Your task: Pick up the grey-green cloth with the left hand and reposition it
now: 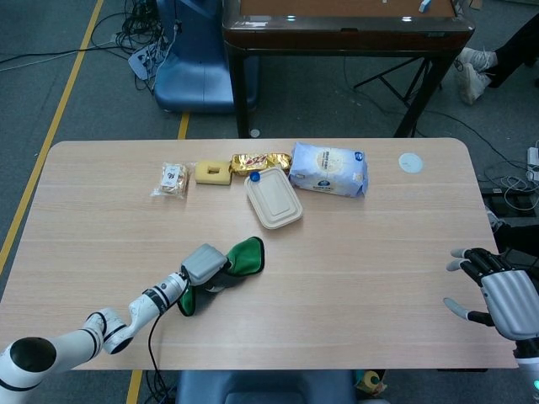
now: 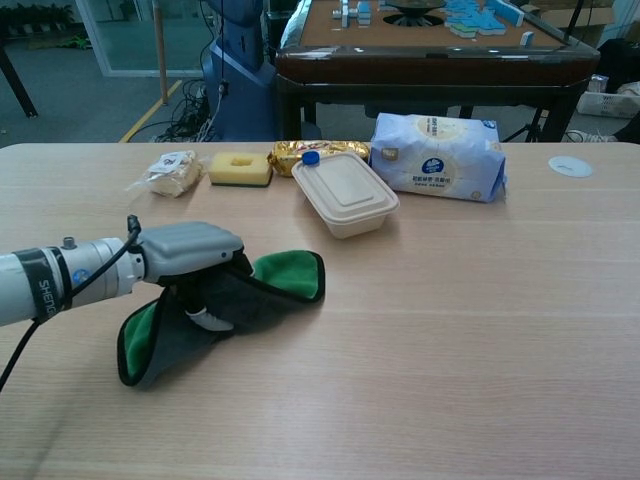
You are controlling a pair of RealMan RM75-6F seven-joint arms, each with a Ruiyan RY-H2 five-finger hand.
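Note:
The grey-green cloth (image 1: 244, 256) (image 2: 285, 278) lies bunched on the wooden table left of centre, dark grey outside with bright green lining showing at both ends. My left hand (image 1: 205, 265) (image 2: 195, 258) sits over its middle and grips it, fingers curled down into the folds. Part of the cloth is hidden under the hand. My right hand (image 1: 497, 295) hovers at the table's right edge, fingers spread and holding nothing; the chest view does not show it.
At the back stand a beige lidded container (image 1: 273, 199) (image 2: 345, 192), a white-blue tissue pack (image 1: 329, 169) (image 2: 437, 156), a gold wrapper (image 1: 259, 162), a yellow sponge (image 1: 212, 172) (image 2: 240, 168) and a bagged snack (image 1: 173, 179) (image 2: 169, 172). A white disc (image 1: 410, 162) lies far right.

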